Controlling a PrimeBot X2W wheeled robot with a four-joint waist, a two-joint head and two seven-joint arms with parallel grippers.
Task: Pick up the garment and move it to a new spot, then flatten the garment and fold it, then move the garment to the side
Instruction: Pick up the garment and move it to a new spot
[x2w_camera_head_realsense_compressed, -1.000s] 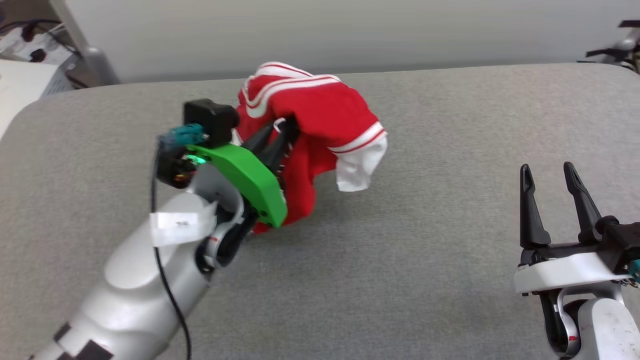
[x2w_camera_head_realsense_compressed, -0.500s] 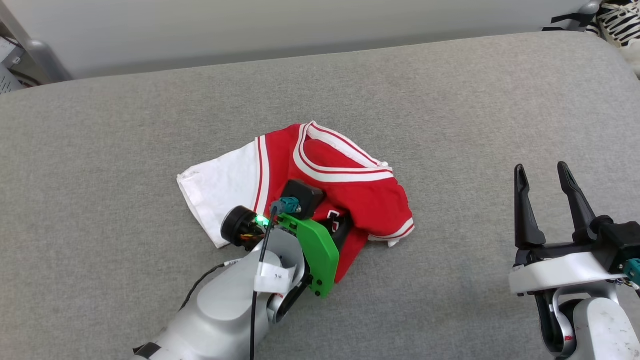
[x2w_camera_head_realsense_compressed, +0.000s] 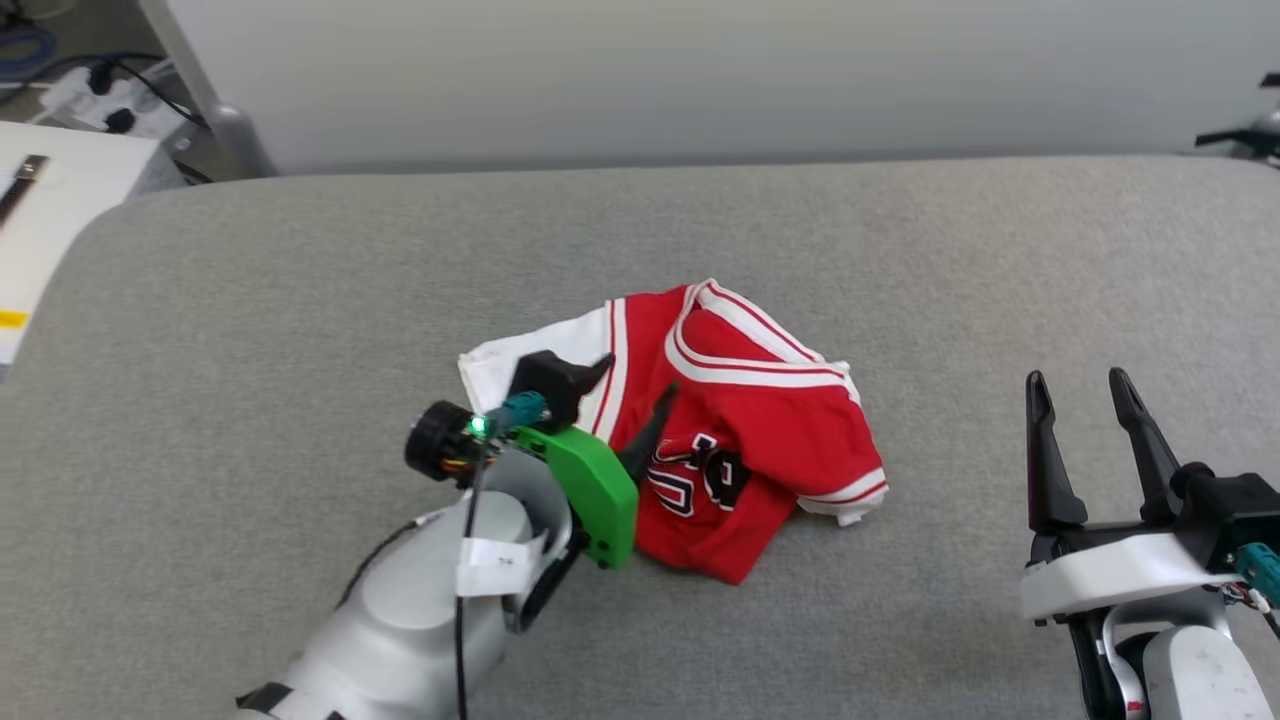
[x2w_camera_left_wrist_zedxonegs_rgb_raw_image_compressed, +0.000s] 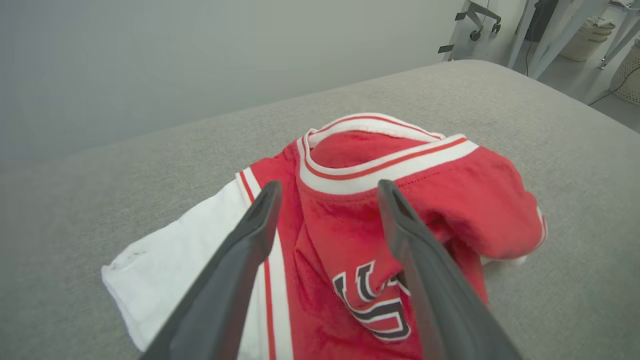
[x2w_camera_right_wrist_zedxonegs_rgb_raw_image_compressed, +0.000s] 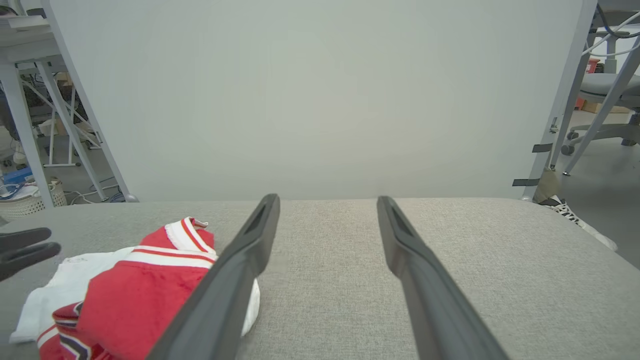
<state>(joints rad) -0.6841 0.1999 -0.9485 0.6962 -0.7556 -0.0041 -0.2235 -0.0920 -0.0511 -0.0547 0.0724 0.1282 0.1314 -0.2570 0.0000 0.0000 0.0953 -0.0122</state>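
Left arm: a pale forearm (x2w_camera_head_realsense_compressed: 400, 620) came up from the lower left of the head view, with a green plate (x2w_camera_head_realsense_compressed: 590, 490) at its wrist and a small green light (x2w_camera_head_realsense_compressed: 478, 425) glowing beside it.
Left claw (x2w_camera_head_realsense_compressed: 637, 377): released, its two dark fingers spread wide and holding nothing. They pointed over the near-left part of the shirt (x2w_camera_head_realsense_compressed: 760, 420), one above the white sleeve and one above the red chest (whether the tips brushed the cloth could not be told). In the left wrist view the claw (x2w_camera_left_wrist_zedxonegs_rgb_raw_image_compressed: 330, 186) pointed toward the collar.
Shirt (x2w_camera_left_wrist_zedxonegs_rgb_raw_image_compressed: 330, 225): lay crumpled near the middle of the desk (x2w_camera_head_realsense_compressed: 300, 300), between the two claws and nearer the left one. A white sleeve lay flat out to its left, the red-and-white striped collar sat at the far side, and a red part with striped trim bunched at its right. Part of the black, white-outlined lettering showed on the near chest, too folded to read in full.
Desk (x2w_camera_left_wrist_zedxonegs_rgb_raw_image_compressed: 550, 125): covered in grey cloth, with rounded corners and a pale wall panel (x2w_camera_head_realsense_compressed: 700, 80) behind its far edge.
Right claw (x2w_camera_head_realsense_compressed: 1075, 376): released too, fingers parted and empty, at the lower right of the head view, well apart from the shirt. In the right wrist view the claw (x2w_camera_right_wrist_zedxonegs_rgb_raw_image_compressed: 327, 198) pointed across the bare grey desk (x2w_camera_right_wrist_zedxonegs_rgb_raw_image_compressed: 475, 240), with the shirt (x2w_camera_right_wrist_zedxonegs_rgb_raw_image_compressed: 135, 295) at the lower left.
Shoe (x2w_camera_right_wrist_zedxonegs_rgb_raw_image_compressed: 575, 220): pale with dark markings, on the floor past the desk's far right corner.
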